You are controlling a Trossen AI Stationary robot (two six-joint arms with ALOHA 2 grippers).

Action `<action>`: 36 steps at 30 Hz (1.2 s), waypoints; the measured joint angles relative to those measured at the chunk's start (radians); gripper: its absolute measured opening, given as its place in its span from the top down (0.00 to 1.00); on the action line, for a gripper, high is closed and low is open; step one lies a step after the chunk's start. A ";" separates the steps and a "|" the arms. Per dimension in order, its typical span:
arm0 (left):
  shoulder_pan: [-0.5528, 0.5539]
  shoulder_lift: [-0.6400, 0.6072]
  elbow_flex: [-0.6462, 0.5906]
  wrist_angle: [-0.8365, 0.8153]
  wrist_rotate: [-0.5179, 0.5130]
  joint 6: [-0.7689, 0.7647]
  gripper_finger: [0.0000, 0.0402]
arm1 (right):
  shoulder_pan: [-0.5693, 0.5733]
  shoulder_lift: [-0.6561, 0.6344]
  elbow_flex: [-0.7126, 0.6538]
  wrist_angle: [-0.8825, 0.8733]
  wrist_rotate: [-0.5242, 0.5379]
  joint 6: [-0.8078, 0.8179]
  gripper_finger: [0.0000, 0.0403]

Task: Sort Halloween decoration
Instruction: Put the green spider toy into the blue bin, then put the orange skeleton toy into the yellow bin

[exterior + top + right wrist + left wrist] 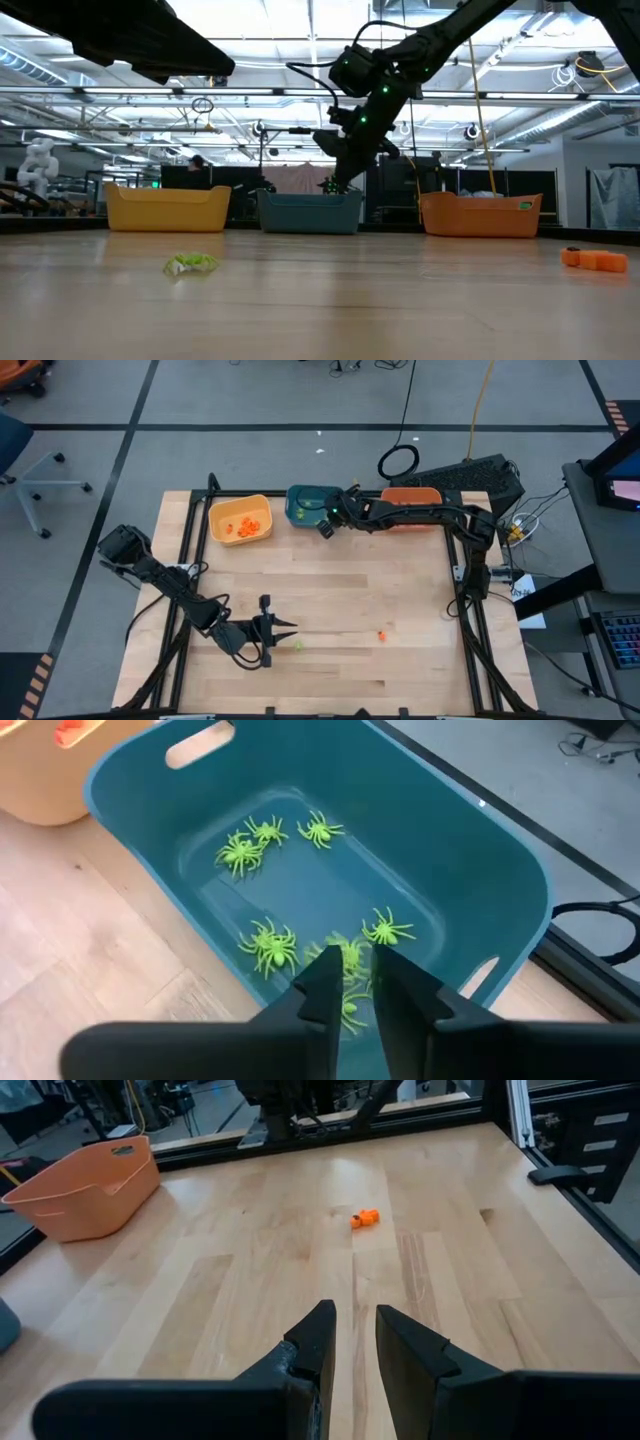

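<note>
A: Where is the right gripper working?

B: It is hanging directly over the teal plastic bin, fingers pointing down into it. Several light-green plastic spiders are lying on the bin floor below. The fingers are standing a narrow gap apart, and one spider is showing right at the gap; I cannot tell whether it is pinched or already lying loose, so I am reading this as a release just happening.

A: What is left outside that bin?

B: Two trinkets on the pale wooden table, both well away from the teal bin toward the near edge: a small crumpled light-green piece and a small orange piece.

A: Which arm is closer?

B: The left gripper is sitting just beside the green piece, far closer than the right. The orange piece is lying straight ahead of its fingers, long axis roughly across their line. Those fingers are slightly parted and holding nothing.
</note>
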 joint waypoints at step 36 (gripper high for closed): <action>0.001 0.000 0.000 -0.004 0.000 0.002 0.81 | 0.913 -0.201 -0.001 -0.602 0.202 0.711 0.74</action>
